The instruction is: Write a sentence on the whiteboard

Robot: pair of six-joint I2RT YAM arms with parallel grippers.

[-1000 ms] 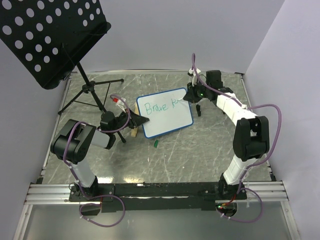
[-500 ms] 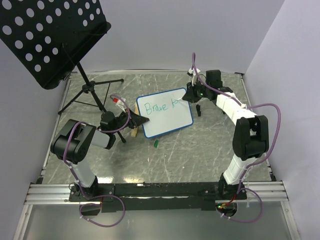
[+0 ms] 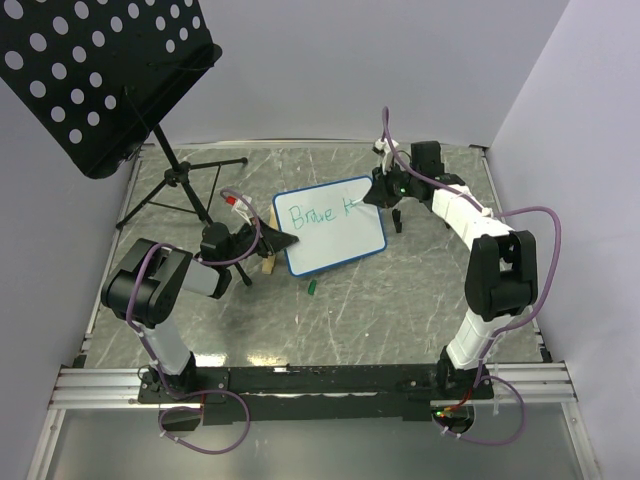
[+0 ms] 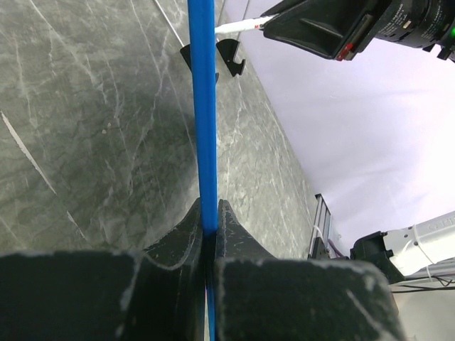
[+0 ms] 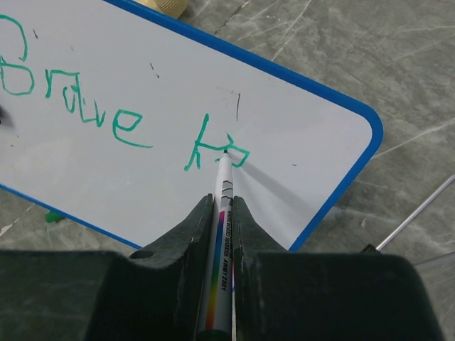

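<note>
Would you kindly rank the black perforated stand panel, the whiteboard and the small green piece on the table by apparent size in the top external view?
1. black perforated panel, largest, though it stands raised, nearer the camera, which exaggerates it.
2. whiteboard.
3. green piece, by far the smallest.

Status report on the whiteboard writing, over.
Left gripper shut on whiteboard rim. Right gripper shut on marker, tip on board. Sentence reads Brave plus partial H. Small green bit on table, off the board.
</note>
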